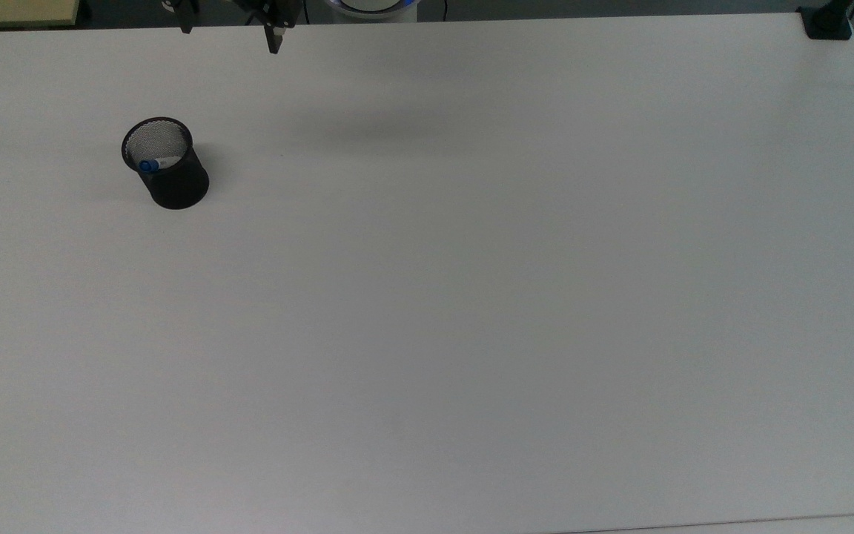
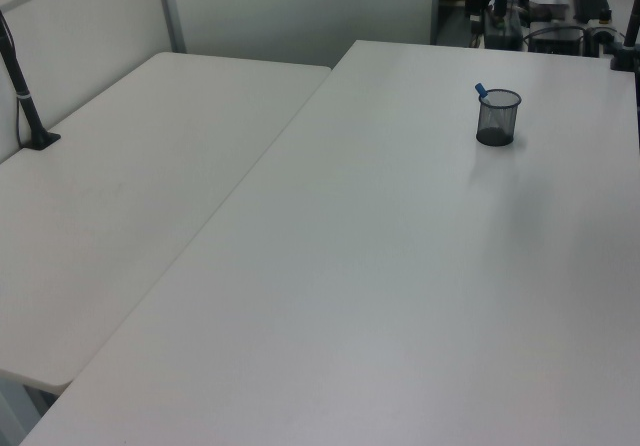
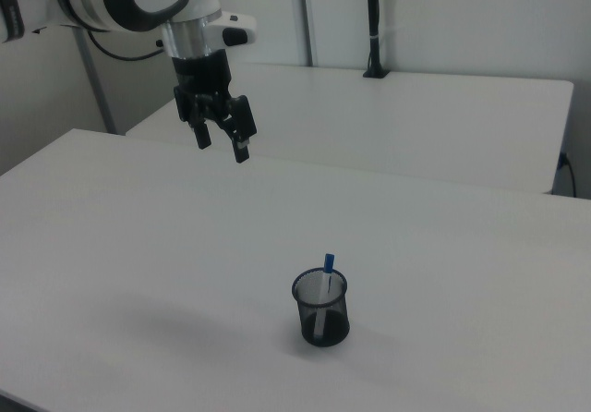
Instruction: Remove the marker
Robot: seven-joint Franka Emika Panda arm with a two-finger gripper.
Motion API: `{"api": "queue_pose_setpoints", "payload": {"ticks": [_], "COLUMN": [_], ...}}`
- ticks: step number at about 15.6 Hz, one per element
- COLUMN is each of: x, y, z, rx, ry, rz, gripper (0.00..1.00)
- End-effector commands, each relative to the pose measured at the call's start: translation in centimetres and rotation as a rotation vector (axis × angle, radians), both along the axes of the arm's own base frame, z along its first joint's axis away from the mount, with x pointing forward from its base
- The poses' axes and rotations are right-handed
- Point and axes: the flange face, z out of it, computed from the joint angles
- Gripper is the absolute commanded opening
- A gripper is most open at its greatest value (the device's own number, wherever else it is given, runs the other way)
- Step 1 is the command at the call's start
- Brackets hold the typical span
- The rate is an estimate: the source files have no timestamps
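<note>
— White tabletop [image 3: 480, 246], 1 black mesh cup [image 3: 322, 309]: where is the marker [image 3: 327, 266]?

— Standing in the cup, blue cap above the rim. The gripper [image 3: 222, 141] hangs high and well apart, jaws wide, empty.

— So which step?

— Likely the approach. Next: move above the cup, descend, close on the cap.

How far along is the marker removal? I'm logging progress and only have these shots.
Nothing looks done yet: the marker stands in the mesh cup, blue tip above the rim. In hand: the gripper is open and empty, high above the table, away from the cup. Left: move over the cup, descend, grasp, lift out.
</note>
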Motion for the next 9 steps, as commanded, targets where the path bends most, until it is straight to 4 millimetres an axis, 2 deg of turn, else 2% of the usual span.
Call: {"api": "queue_pose_setpoints", "payload": {"ticks": [1, 9], "x": [-0.39, -0.73], "y": [1.36, 1.57], "z": [0.11, -0.24], "rx": [0.066, 0.070], "ry": [0.024, 0.058], "rz": [0.048, 0.047], "gripper": [1.00, 1.00]}}
